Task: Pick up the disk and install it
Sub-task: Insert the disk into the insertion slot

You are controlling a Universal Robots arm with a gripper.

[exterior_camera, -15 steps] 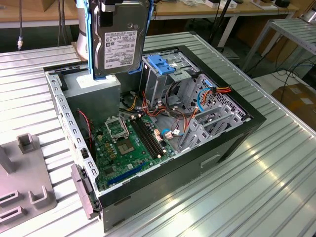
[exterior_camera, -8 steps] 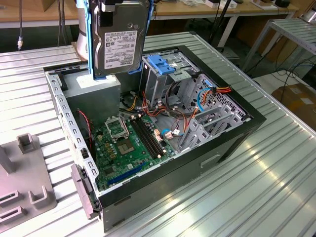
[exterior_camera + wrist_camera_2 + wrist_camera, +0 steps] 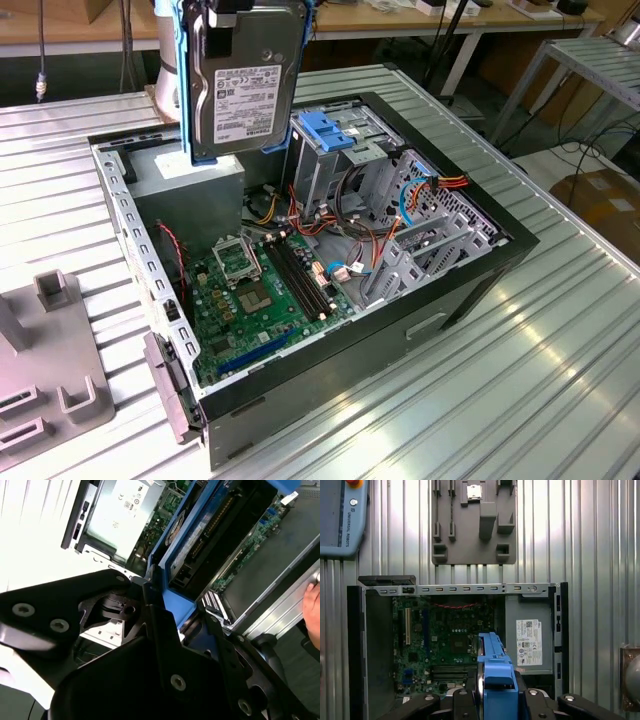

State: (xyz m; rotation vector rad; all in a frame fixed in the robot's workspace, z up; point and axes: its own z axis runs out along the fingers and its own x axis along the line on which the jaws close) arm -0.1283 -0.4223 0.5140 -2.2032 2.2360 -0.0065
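The disk (image 3: 245, 85), a dark metal drive with a white label and blue side rails, hangs upright above the back of the open computer case (image 3: 500, 262). My gripper (image 3: 497, 696) is shut on it from above, its black fingers (image 3: 464, 701) pressing on the blue rail (image 3: 492, 660). In the second wrist view the disk's (image 3: 220, 535) connector edge points up toward the camera, and the gripper (image 3: 182, 616) clamps its blue frame. The metal drive cage (image 3: 335, 160) with a blue latch (image 3: 325, 130) stands just to the exterior view's right of the hanging disk.
Inside the case lie a green motherboard (image 3: 260, 290), a grey power-supply box (image 3: 530, 642) and loose coloured cables (image 3: 425, 190). A grey parts fixture (image 3: 472, 520) sits on the ribbed metal table (image 3: 520, 390). A teach pendant (image 3: 342, 515) lies nearby. A hand (image 3: 312, 605) shows beside the case.
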